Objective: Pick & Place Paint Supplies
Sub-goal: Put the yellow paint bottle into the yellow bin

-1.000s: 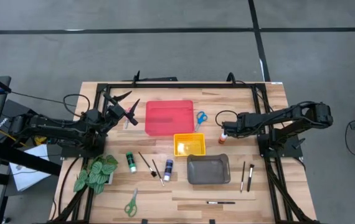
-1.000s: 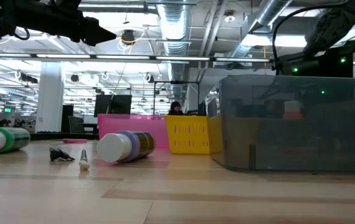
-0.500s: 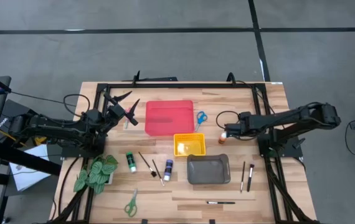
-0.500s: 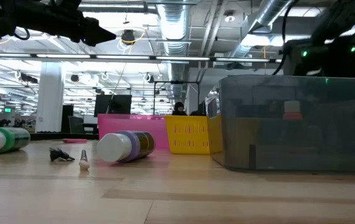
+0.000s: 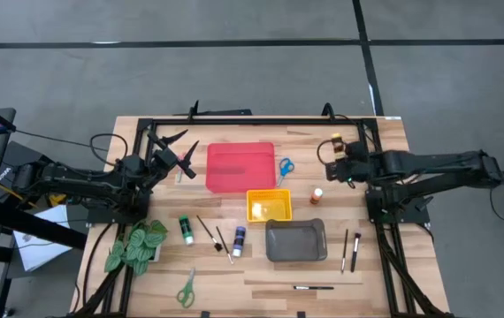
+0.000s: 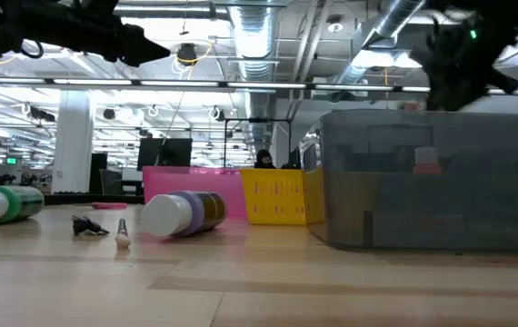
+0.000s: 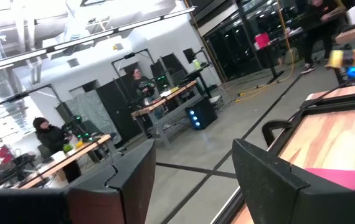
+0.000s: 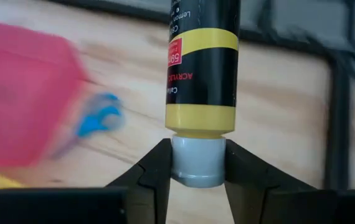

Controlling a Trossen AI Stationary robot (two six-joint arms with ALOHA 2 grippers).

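My right gripper [image 5: 332, 148] hangs above the table's far right part, beyond the red paint bottle [image 5: 316, 195], and is shut on a yellow paint bottle [image 8: 202, 62]. My left gripper [image 5: 181, 163] is open in the air left of the red tray [image 5: 240, 166], touching nothing. The green bottle [image 5: 186, 231] and the purple bottle [image 5: 238, 237] lie on their sides, with two brushes [image 5: 208, 231] between them. Blue scissors [image 5: 285, 168] lie beside the red tray, green scissors [image 5: 186, 287] near the near edge. More brushes [image 5: 350, 250] lie right of the grey tray [image 5: 295, 240]. My right gripper pinches the yellow bottle by its white cap [image 8: 196, 167], one finger [image 8: 156, 168] on each side. The fingers come from the table's right. The bottle body sticks out beyond the fingertips in line with them, lifted clear of the table.
A yellow tray [image 5: 269, 205] sits between the red and grey trays. A leafy fake plant [image 5: 137, 246] lies at the left near side. A single brush [image 5: 314, 287] lies near the near edge. A dark frame [image 5: 252, 122] runs along the far edge.
My right gripper has moved from beside the red bottle toward the table's far edge, and its arm has stretched out level. The red bottle has stayed where it stood.
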